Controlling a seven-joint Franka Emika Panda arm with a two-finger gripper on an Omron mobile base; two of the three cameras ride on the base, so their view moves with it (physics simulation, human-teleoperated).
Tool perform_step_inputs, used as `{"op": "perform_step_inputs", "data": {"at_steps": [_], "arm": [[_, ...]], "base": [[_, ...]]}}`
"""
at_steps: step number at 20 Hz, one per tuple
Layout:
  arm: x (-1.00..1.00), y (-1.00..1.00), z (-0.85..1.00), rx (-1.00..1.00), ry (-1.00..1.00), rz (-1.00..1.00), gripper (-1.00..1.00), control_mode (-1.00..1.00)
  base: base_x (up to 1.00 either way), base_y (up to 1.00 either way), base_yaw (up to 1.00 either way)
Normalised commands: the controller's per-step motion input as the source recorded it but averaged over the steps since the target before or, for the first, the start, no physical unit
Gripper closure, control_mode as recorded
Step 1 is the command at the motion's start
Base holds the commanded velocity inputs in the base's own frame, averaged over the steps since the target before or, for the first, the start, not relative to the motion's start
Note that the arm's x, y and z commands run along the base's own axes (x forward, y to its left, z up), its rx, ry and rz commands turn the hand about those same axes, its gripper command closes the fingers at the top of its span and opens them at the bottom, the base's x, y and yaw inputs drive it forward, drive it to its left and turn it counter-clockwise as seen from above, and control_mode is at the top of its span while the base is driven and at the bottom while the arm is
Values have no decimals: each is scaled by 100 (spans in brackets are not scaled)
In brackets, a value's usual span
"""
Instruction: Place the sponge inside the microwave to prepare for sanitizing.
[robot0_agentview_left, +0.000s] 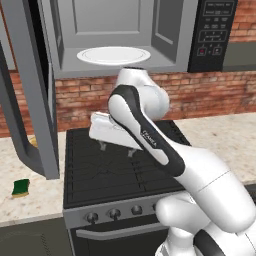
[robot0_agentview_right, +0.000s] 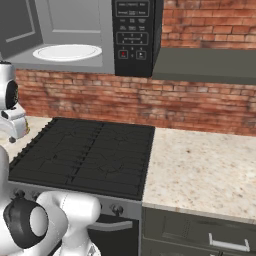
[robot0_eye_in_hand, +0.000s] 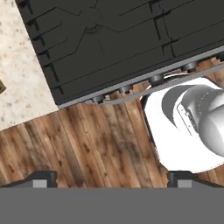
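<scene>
Tool (robot0_eye_in_hand: 112, 179) jaws are standing wide and empty, so you're steering toward the sponge (robot0_agentview_left: 21, 187) at lower left, descending squarely.

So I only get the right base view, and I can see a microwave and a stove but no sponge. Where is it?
Observer: The sponge lies flat on the counter to the left of the stove, as the left base view shows.
Operator: Is the microwave open? I just see its inside.
Observer: Yes, the door is swung wide to the left, above that stretch of counter.
Operator: And is anything being held?
Observer: No. The tool is open and empty. It hovers over the stove's grates, well apart from the sponge.
</scene>
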Motion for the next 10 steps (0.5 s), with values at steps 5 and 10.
{"op": "perform_step_inputs", "data": {"at_steps": [5,10], "arm": [[46,13,-51,0,-14,26,-100,-100],[27,20,-27,-6,-14,24,-100,-100]], "base": [[0,0,0],[0,0,0]]}}
